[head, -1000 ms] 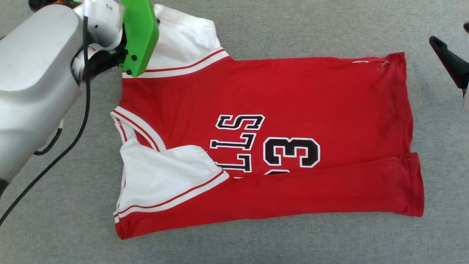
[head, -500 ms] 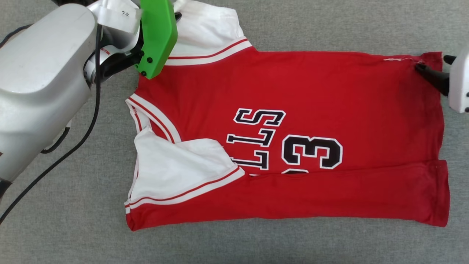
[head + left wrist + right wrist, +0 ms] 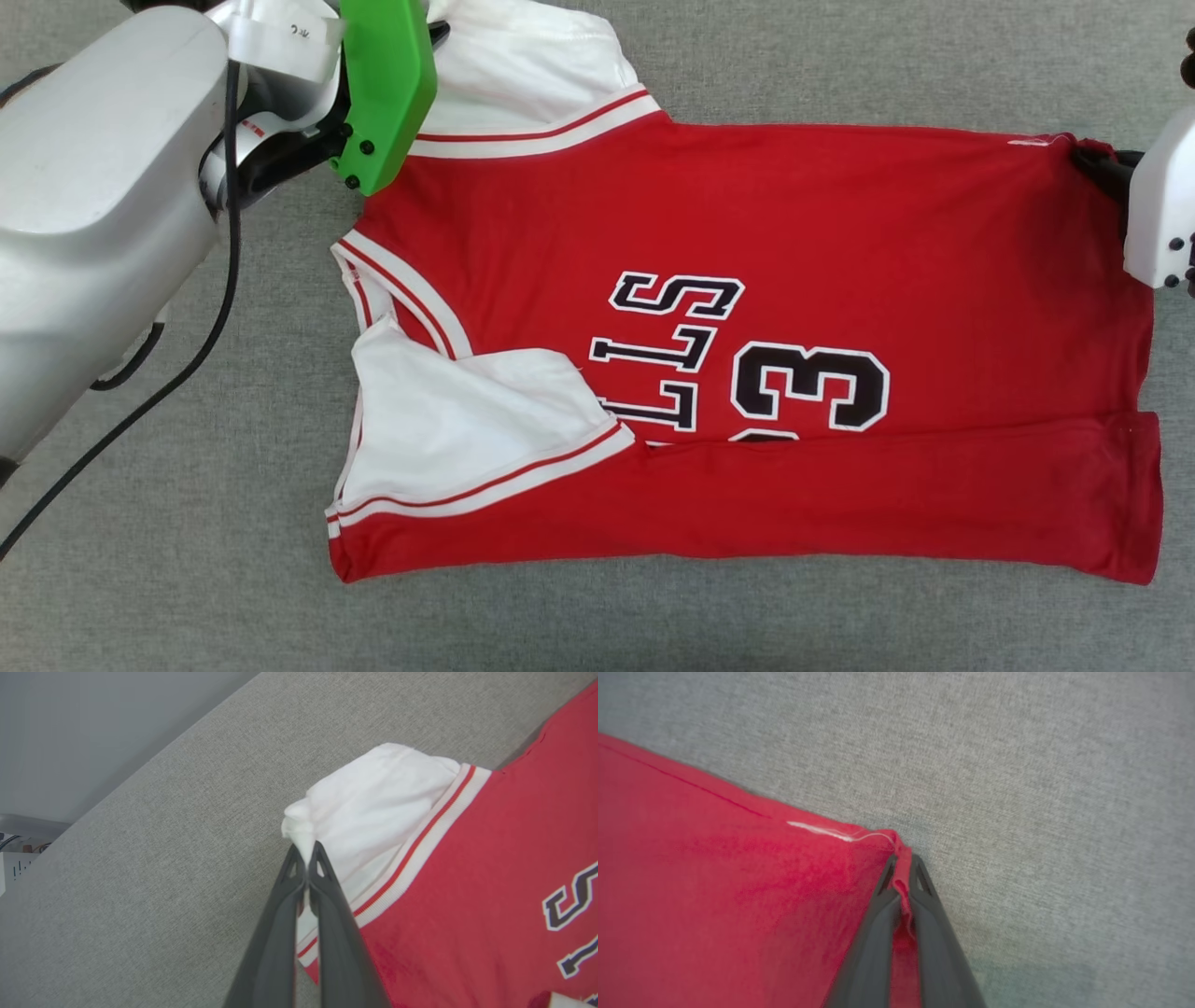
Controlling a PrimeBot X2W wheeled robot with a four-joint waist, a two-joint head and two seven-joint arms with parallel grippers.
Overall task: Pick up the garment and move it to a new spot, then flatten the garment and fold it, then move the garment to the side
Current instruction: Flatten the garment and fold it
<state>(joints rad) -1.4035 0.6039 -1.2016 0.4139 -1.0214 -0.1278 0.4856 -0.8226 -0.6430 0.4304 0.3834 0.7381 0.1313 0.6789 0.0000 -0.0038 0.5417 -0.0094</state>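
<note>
The garment, a red jersey with white sleeves and black-and-white lettering, lies spread on the grey surface, its near long edge folded over the body. My left gripper is shut on the tip of the far white sleeve; in the head view that sleeve sits at the top left beside the arm's green wrist cover. My right gripper is shut on the far hem corner of the garment, seen in the head view as dark fingers at the red corner.
A grey fabric surface lies under everything. My pale left forearm and its black cable cover the upper left of the head view. The surface's edge and a pale wall show in the left wrist view.
My right gripper came in from the right to the far hem corner and closed on it. The head view shifted, so the garment sits further right in the picture.
</note>
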